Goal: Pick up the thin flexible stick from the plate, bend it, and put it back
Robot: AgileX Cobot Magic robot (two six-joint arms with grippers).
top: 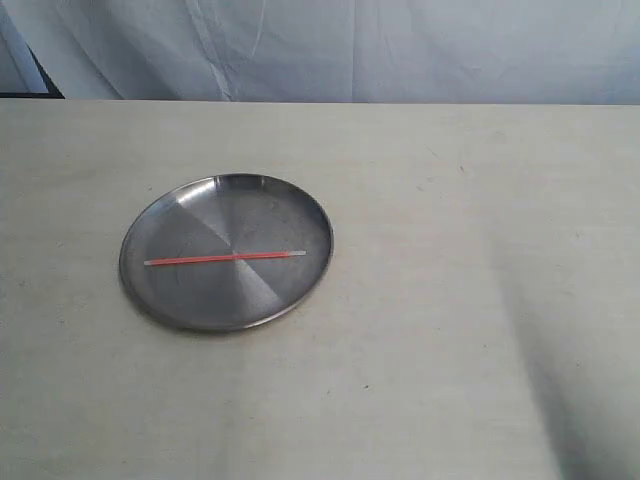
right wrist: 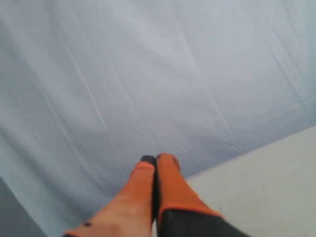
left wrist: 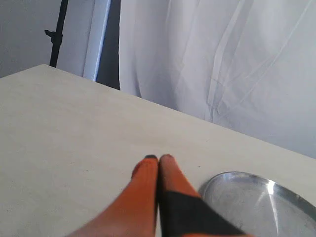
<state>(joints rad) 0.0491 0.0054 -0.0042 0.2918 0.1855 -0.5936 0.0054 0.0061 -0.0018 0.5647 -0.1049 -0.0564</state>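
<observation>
A round silver plate (top: 190, 215) lies left of the table's middle in the exterior view. Across it lies the thin orange-red stick (top: 225, 257) with pale tips, nearly level. Neither arm shows in the exterior view. My left gripper (left wrist: 158, 158) is shut with nothing between its orange fingers, above bare table; the plate's rim (left wrist: 232, 176) shows just beside it. My right gripper (right wrist: 155, 158) is also shut and empty, pointing at the white curtain. The stick is out of view in both wrist views.
A pale table (top: 450, 300) spreads around the plate. A white curtain (top: 350, 50) hangs behind its far edge. A black stand (left wrist: 58, 32) rises past the table's corner in the left wrist view.
</observation>
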